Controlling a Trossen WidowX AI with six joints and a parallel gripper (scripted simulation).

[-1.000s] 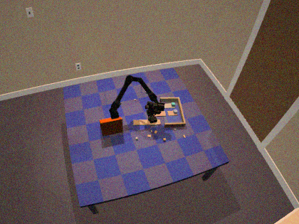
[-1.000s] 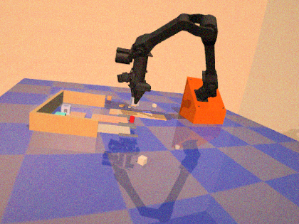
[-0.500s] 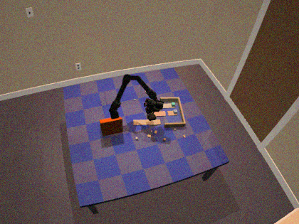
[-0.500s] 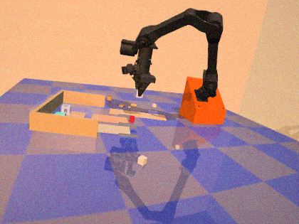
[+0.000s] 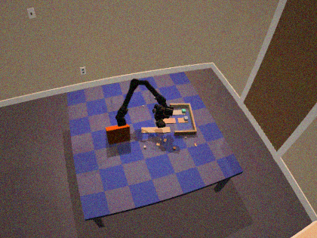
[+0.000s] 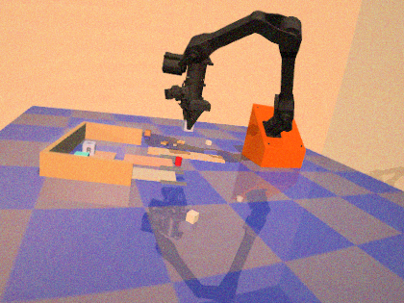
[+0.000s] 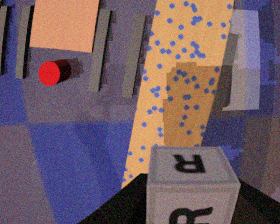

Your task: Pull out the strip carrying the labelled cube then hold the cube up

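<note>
My gripper [image 6: 189, 125] [image 7: 185, 183] is shut on a pale grey cube marked with a black R. The cube [image 6: 187, 129] [image 7: 192, 200] is held above the table, over or close to the dotted strip. The orange strip with blue dots [image 5: 151, 130] [image 6: 207, 158] [image 7: 150, 120] lies in one piece outside the walled frame, with nothing seen resting on it. A salmon strip [image 5: 170, 120] [image 6: 146, 160] [image 7: 65, 25] and a whitish strip [image 5: 176, 112] [image 6: 154, 174] reach out of the frame's open side. In the top view the gripper's fingertips and cube are hard to make out.
The wooden walled frame [image 5: 192, 118] [image 6: 87, 171] holds a separate salmon piece [image 5: 181, 120], a pale marked cube [image 5: 186, 119] [image 6: 88, 146] and a teal block [image 5: 183, 110] [image 6: 82, 154]. A red cylinder [image 6: 178, 161] [image 7: 49, 73] stands by the salmon strip. Several small blocks lie around. An orange wedge [image 5: 118, 135] [image 6: 281, 153] stands near the arm's base.
</note>
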